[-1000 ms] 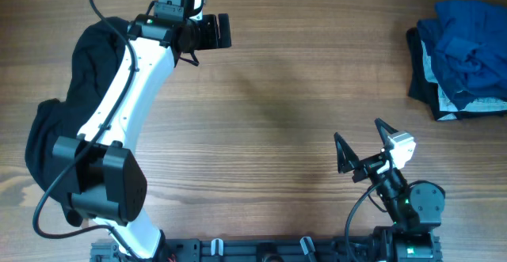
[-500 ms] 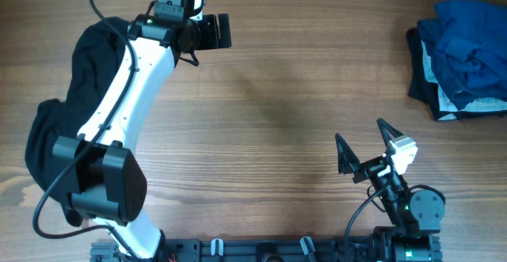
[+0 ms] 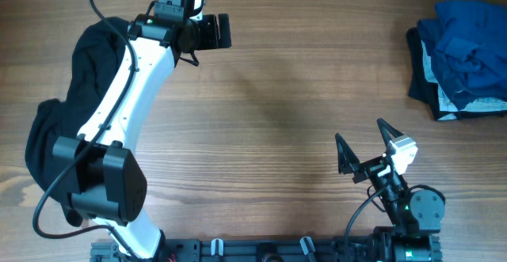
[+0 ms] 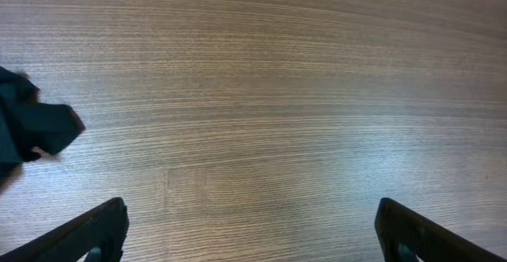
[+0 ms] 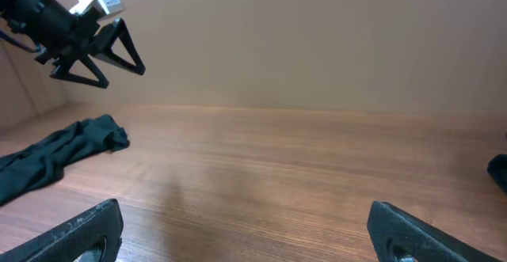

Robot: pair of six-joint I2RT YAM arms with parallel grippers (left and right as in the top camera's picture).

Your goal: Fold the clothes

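Note:
A large black garment (image 3: 55, 112) lies crumpled at the table's left edge, partly under my left arm; it also shows in the right wrist view (image 5: 55, 155), and a corner of it shows in the left wrist view (image 4: 28, 123). A pile of clothes (image 3: 463, 48) sits at the far right: medium-blue cloth on top, with dark and light grey layers under it. My left gripper (image 3: 223, 31) is open and empty at the far side, above bare wood (image 4: 253, 230). My right gripper (image 3: 363, 143) is open and empty near the front right (image 5: 245, 230).
The wooden table (image 3: 285, 96) spans the whole view. A black rail with clamps (image 3: 261, 250) runs along the front edge between the two arm bases. A plain wall stands behind the table in the right wrist view (image 5: 317, 32).

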